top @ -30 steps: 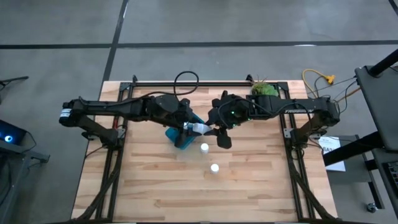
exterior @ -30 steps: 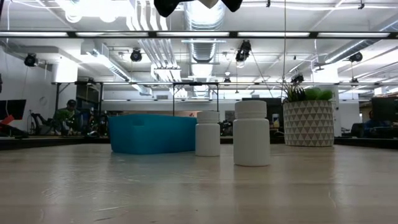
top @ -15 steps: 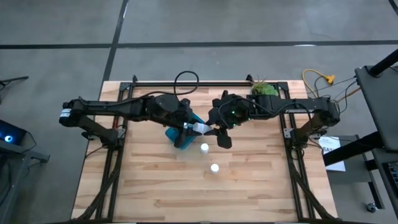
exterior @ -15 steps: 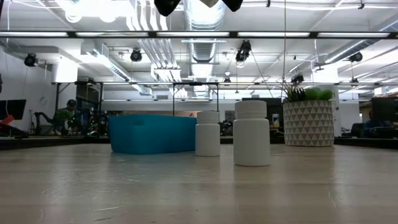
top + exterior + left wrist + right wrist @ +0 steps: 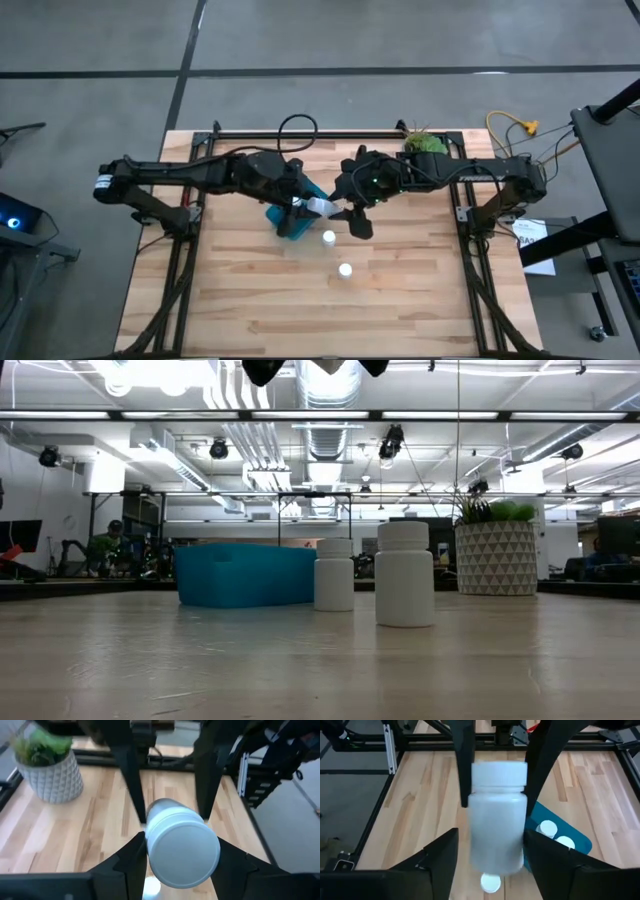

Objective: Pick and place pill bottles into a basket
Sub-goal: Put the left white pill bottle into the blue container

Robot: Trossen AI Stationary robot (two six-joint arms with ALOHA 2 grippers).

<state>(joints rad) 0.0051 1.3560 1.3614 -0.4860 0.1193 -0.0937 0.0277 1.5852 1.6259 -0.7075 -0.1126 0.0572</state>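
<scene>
Looking at the high view first: the left gripper (image 5: 300,207) and right gripper (image 5: 345,212) meet nose to nose in mid-air just beside the small teal-blue rectangular plastic basket (image 5: 285,222). A small white cylindrical pill bottle (image 5: 322,207) is bridged between them, which looks like a hand-off so the left arm can drop it in. Two more white capped bottles (image 5: 328,237) stand on the wooden table (image 5: 230,300), near the basket.

Low view: those two bottles stand upright. The white patterned plant pot (image 5: 496,558) is off to the side. The grippers are cut off at the frame's top, so the grip can't be read here.

Left wrist view: the left fingers (image 5: 132,865) press both sides of the held bottle, cap end toward the camera, so I'd call it clamped. The bottle hides whatever's below.

Right wrist view: the right fingers (image 5: 442,855) stand slightly off the bottle, with a sliver of gap showing, so they seem to be letting go. Two caps (image 5: 548,827) show inside the basket, and the bottle blocks the rest of it, so no full count.
</scene>
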